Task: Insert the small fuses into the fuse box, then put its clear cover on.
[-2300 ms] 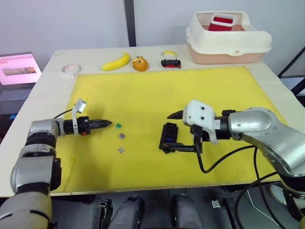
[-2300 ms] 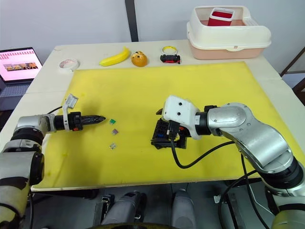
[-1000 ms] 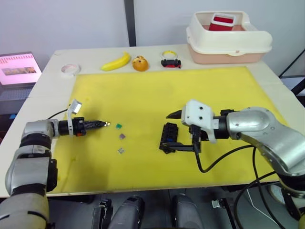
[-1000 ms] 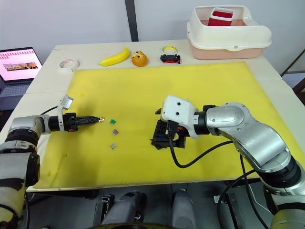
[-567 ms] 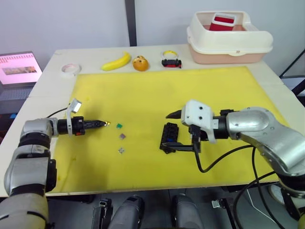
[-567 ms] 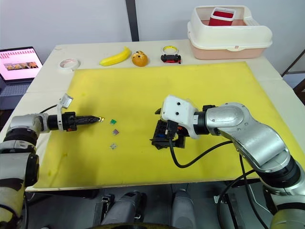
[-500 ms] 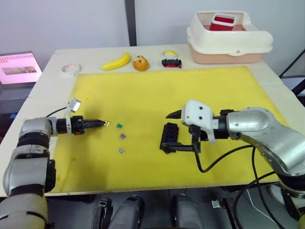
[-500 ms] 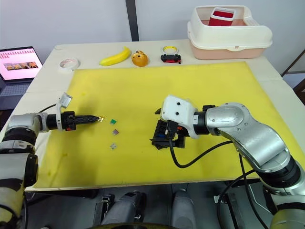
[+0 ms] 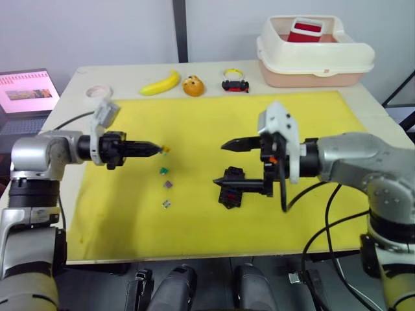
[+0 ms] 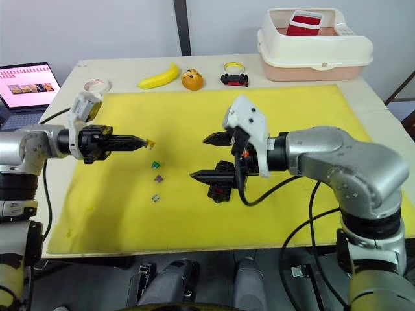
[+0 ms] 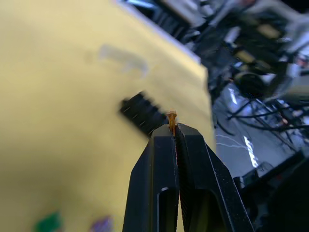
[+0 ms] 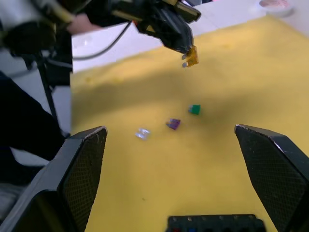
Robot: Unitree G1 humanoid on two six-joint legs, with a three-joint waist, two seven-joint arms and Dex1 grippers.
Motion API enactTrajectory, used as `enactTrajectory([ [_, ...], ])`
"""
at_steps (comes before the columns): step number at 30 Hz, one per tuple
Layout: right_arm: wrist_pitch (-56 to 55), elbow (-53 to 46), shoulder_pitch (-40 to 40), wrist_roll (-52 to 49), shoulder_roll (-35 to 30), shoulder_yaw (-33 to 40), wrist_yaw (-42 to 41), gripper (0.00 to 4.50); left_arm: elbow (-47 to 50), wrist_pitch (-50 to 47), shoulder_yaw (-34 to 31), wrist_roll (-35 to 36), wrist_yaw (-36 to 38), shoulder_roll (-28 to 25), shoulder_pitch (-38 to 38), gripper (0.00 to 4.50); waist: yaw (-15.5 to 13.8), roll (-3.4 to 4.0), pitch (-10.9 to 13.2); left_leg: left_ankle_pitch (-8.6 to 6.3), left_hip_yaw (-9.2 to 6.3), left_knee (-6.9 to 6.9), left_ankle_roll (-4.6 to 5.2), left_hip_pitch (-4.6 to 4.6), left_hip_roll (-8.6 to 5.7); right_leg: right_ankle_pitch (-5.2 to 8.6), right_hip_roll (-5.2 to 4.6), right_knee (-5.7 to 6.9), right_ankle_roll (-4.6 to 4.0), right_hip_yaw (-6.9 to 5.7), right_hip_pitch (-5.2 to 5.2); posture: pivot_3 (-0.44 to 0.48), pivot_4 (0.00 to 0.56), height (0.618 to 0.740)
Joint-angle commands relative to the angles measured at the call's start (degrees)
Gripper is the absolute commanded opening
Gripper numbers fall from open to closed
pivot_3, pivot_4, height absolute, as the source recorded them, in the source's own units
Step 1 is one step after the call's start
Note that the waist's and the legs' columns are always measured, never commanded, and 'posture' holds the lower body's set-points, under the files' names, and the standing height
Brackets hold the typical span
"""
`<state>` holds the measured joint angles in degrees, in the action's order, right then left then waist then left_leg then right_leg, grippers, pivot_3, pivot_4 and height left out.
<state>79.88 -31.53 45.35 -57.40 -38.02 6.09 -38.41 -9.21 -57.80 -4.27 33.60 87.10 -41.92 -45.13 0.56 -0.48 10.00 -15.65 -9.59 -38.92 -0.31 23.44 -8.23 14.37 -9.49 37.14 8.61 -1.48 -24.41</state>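
Nearest me on the yellow mat (image 9: 311, 214), my right gripper (image 9: 220, 164) hangs with its two fingers spread wide apart, one above the other, and the fuse box (image 9: 231, 187) lies on the mat just beside the lower finger; I cannot tell whether they touch. A little to the left of the box, three loose small fuses sit in a short line on the mat: a grey one (image 9: 166, 204) closest to me, a purple one (image 9: 167, 184) next, and a green one (image 9: 165, 171) beyond it. Just past the green one, my left gripper (image 9: 157, 149) is raised above the mat with its fingers pressed together on a yellow-brown fuse (image 12: 191, 56) that sticks out at the tips. Farther off, beyond the mat's far edge, I see a banana (image 9: 161, 83), a small orange figure (image 9: 191, 86), a roll of tape (image 9: 98, 92) and the cream tub (image 9: 314, 55).
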Motion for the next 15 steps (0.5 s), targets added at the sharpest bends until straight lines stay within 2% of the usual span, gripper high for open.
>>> enactTrajectory([
  [1, 6.11, 2.52, 3.49, -7.76, 2.36, 5.24, 4.67, 4.5, 6.58, -0.84, -1.05, 5.06, -1.36, 0.88, -1.3, 0.02, 0.13, 0.0, 0.0, 0.0, 0.0, 0.0, 0.0, 0.0, 0.0, 0.0, 0.0, 0.0, 0.0, 0.0, 0.0, 0.0, 0.15, 0.74],
  [7, 12.26, 7.91, 7.51, -14.73, 5.88, 8.73, 12.83, 4.5, 10.64, 1.11, 0.72, 8.26, -3.21, 3.24, -1.94, 0.02, 0.27, 0.02, 0.01, 0.0, 0.01, 0.07, -0.01, -0.01, 0.02, 0.0, 0.0, 0.01, 0.0, 0.02, -0.06, 0.0, 0.15, 0.74],
  [10, 12.62, 9.43, 8.26, -18.28, 5.51, 9.23, 15.93, 3.65, 11.1, 2.39, 1.74, 8.57, -3.94, 4.31, -2.14, 0.0, 0.14, 0.02, 0.01, 0.0, 0.03, 0.06, 0.0, 0.0, 0.0, 0.0, -0.01, 0.0, 0.0, 0.03, -0.05, 0.0, 0.15, 0.74],
  [12, 12.44, 10.28, 8.57, -20.54, 5.39, 9.09, 18.08, 2.69, 11.08, 3.21, 2.36, 8.5, -4.12, 4.74, -2.19, 0.0, 0.12, 0.02, 0.01, 0.0, 0.03, 0.06, -0.01, 0.0, -0.01, 0.0, -0.01, -0.01, 0.0, 0.02, -0.04, 0.0, 0.15, 0.74],
  [15, 11.05, 11.46, 8.59, -24.07, 5.8, 7.91, 22.1, 2.69, 10.91, 4.1, 2.94, 8.86, -4.73, 5.71, -2.65, 0.0, 0.17, 0.02, 0.01, 0.0, 0.03, 0.05, 0.0, 0.0, -0.01, 0.0, -0.01, -0.01, 0.0, 0.03, -0.03, 0.0, 0.15, 0.74],
])
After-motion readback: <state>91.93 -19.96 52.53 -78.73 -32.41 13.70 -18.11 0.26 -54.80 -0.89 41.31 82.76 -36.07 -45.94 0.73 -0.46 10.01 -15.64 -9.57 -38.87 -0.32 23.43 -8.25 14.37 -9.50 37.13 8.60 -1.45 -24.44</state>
